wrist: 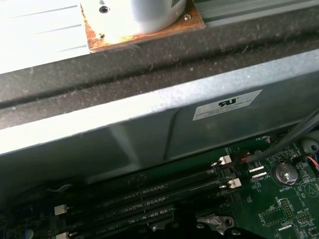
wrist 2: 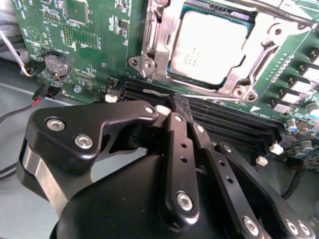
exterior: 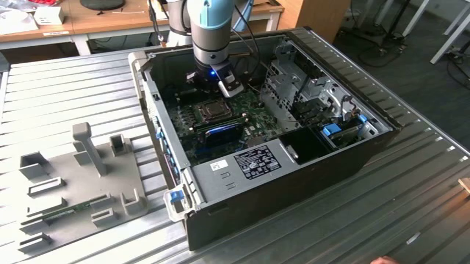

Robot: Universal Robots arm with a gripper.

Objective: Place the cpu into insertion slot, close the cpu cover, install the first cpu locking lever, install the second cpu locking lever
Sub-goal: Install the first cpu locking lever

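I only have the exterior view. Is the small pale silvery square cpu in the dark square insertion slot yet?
Observer: Yes. In the second wrist view the cpu lies flat in the metal-rimmed insertion slot.
Operator: Cover?
Observer: The thin silvery metal cpu cover is down, framing the cpu in its window.
Operator: Gripper?
Observer: The black gripper is beside the slot, over the long black memory slots; contact unclear.
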